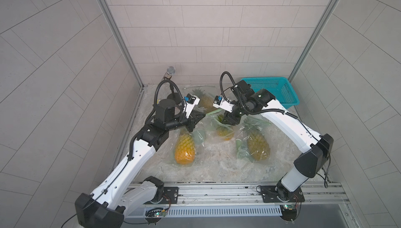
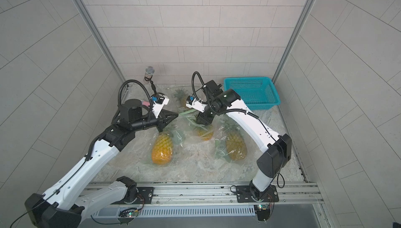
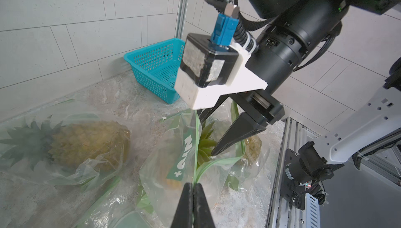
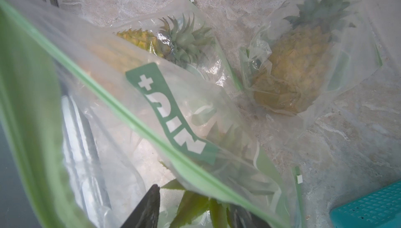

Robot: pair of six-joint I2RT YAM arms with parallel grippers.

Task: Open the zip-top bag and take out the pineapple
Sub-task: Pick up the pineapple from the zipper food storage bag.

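reaching into the mouth of the zip-top bag, my right pincer stood open, its two dark jaws apart with the green leaves of the crown between them; i could not tell whether either jaw touched a leaf. my left pincer was closed, pinching the green zip strip at one lip of that bag and holding the lip up, so the mouth gaped toward the right pincer.

the pineapple sat inside this bag, just under the right pincer, crown uppermost. i judged its long axis to run from the jaws down into the bag and slightly toward my base rail, so the fruit lay straight ahead of the right pincer, along its line of reach. the right arm was the nearer one; the left touched only plastic.

i judged the bag to be open and the pineapple not yet out. the coming move would need the right jaws to close on the crown and draw back along that axis, with the left pinning the lip.

further out, three other bagged pineapples lay on the marbled tabletop, and a teal basket stood at the far right corner, well apart.
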